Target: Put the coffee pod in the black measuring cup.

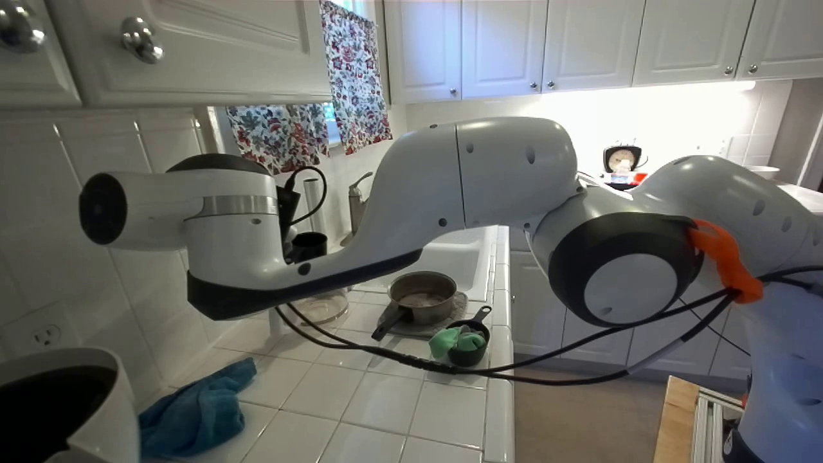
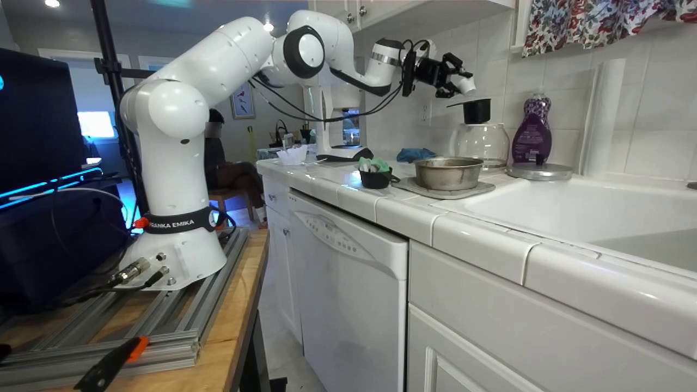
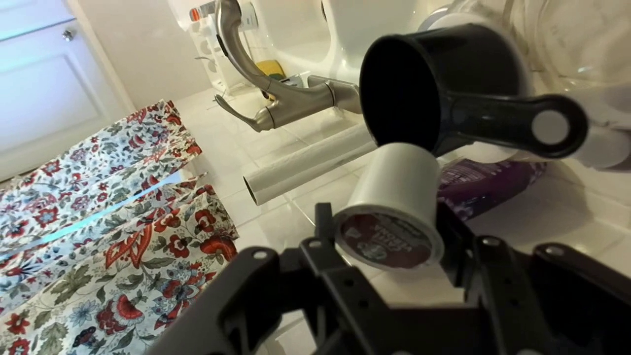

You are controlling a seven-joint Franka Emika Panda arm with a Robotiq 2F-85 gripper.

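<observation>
The coffee pod (image 3: 399, 182) is a white tapered cup with a dark red printed lid. My gripper (image 3: 385, 227) is shut on it, one finger on each side, with the lid facing the wrist camera. In an exterior view the gripper (image 2: 458, 79) holds the pod (image 2: 466, 85) in the air, just above and slightly left of the black measuring cup (image 2: 477, 111). The cup stands on a clear glass vessel (image 2: 482, 142), its handle pointing left. In the wrist view the cup (image 3: 473, 64) lies just beyond the pod, its dark opening visible. The cup (image 1: 310, 244) also shows partly behind the arm.
A grey pan (image 2: 448, 173) sits on a mat by the sink (image 2: 642, 201). A small black pan (image 2: 375, 178) holds green items. A purple soap bottle (image 2: 532, 130), white tube (image 2: 603, 117) and lid (image 2: 539, 171) stand near the glass vessel. A blue cloth (image 1: 199, 408) lies on the counter.
</observation>
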